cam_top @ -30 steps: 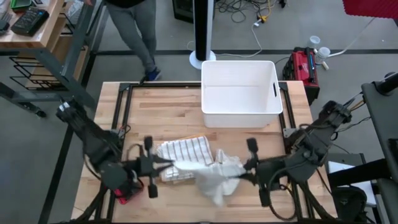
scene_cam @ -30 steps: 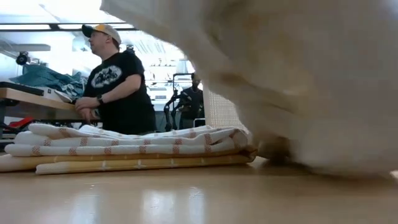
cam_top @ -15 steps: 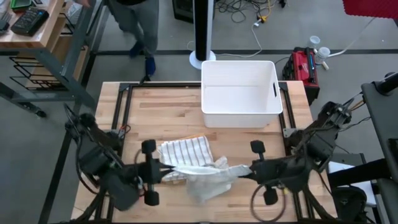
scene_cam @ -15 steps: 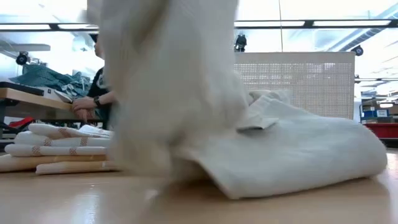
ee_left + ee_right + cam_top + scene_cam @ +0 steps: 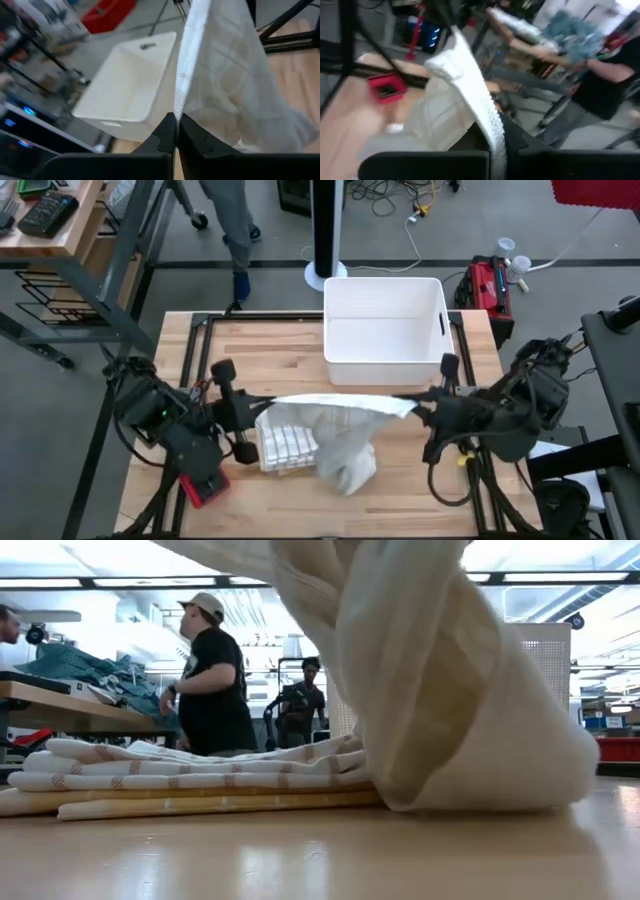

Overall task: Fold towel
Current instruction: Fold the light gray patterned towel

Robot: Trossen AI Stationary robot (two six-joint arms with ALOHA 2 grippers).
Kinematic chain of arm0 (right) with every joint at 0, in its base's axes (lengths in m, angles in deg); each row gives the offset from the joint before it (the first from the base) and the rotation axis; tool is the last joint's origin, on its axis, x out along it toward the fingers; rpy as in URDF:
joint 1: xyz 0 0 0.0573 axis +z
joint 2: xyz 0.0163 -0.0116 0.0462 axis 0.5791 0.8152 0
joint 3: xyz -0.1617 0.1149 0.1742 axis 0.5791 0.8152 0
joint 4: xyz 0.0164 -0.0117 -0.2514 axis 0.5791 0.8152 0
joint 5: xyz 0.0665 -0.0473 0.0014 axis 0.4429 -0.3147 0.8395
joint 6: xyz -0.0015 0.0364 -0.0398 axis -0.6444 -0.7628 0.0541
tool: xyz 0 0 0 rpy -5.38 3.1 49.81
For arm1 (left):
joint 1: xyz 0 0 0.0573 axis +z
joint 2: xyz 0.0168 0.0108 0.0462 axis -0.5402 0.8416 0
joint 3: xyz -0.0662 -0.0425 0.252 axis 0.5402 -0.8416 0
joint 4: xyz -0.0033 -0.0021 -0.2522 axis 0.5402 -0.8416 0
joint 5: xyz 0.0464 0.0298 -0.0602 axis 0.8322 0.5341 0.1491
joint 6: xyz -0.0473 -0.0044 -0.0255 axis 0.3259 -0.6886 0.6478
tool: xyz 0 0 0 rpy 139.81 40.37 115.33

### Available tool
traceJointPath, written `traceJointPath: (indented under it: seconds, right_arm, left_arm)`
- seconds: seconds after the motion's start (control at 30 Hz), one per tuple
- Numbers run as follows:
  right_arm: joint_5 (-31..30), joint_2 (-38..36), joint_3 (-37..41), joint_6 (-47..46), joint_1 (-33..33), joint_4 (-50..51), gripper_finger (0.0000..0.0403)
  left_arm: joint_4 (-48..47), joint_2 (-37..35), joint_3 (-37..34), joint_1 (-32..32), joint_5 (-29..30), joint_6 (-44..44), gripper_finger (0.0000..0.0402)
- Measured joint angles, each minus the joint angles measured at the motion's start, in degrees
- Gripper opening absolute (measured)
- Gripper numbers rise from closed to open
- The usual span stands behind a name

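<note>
We have the white towel (image 5: 335, 408) stretched taut above the tabletop (image 5: 270, 350): the left gripper (image 5: 252, 402) is pinched on one end of its top edge, the right gripper (image 5: 418, 402) on the other. The rest hangs slack, its lower part bunched on the wood. We judge it light, soft and limp, so it will sag and twist unless held by its corners. Just left of the hanging part lies a stack of folded striped towels (image 5: 285, 442), touching it. The white bin (image 5: 385, 330) stands at the far edge, near the stretched edge. Open wood remains far left and near right.
</note>
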Motion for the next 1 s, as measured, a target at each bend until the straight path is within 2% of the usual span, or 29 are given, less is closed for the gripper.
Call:
traceJointPath:
  seconds: [0.07,0.2,0.27,0.33,0.43,0.5,0.6,0.67,0.77,0.83,0.93,1.0]
  right_arm:
    - [-4.6,0.4,-1.1,4.5,-0.2,-0.5,0.0000]
    - [-19.8,1.9,-3.8,14.5,-0.3,-1.4,0.0000]
    - [-24.7,2.6,-5.4,19.4,-0.8,-5.1,0.0000]
    - [-32.4,3.2,-7.0,26.3,-1.9,-11.4,0.0000]
    - [-34.1,4.0,-9.1,38.1,-3.4,-20.5,0.0000]
    - [-33.7,4.8,-10.1,41.5,-4.3,-25.4,0.0000]
    - [-32.0,6.6,-10.7,44.8,-5.1,-26.7,0.0000]
    - [-31.7,6.9,-10.8,45.5,-4.9,-26.8,0.0000]
    - [-31.9,7.0,-11.0,46.5,-3.6,-27.2,0.0000]
    - [-31.9,7.5,-11.0,46.0,-2.8,-27.2,0.0000]
    - [-31.3,8.1,-11.0,44.7,-1.5,-27.0,0.0000]
    - [-30.1,8.0,-11.0,43.0,-0.1,-27.1,0.0000]
  left_arm:
    - [0.2,-0.3,-0.1,-0.1,3.7,-4.2,0.0000]
    - [1.1,-0.7,2.5,0.6,14.9,-13.5,0.0000]
    - [3.1,-0.7,4.5,1.4,19.0,-19.3,0.0001]
    - [6.9,-0.9,5.4,2.4,25.2,-27.4,0.0001]
    - [18.3,-1.9,4.7,4.1,33.8,-45.1,0.0001]
    - [25.9,-1.7,4.6,5.9,33.3,-54.9,0.0001]
    - [35.5,-1.3,4.4,7.2,32.0,-59.9,0.0001]
    - [36.2,-1.7,4.5,7.2,29.5,-59.4,0.0001]
    - [33.7,-1.8,4.6,6.5,21.8,-53.3,0.0001]
    - [29.4,-1.5,4.4,6.4,11.7,-45.4,0.0001]
    - [23.2,-2.0,4.2,7.8,-9.4,-32.3,0.0000]
    - [21.9,-2.0,3.1,9.2,-18.5,-26.4,0.0000]
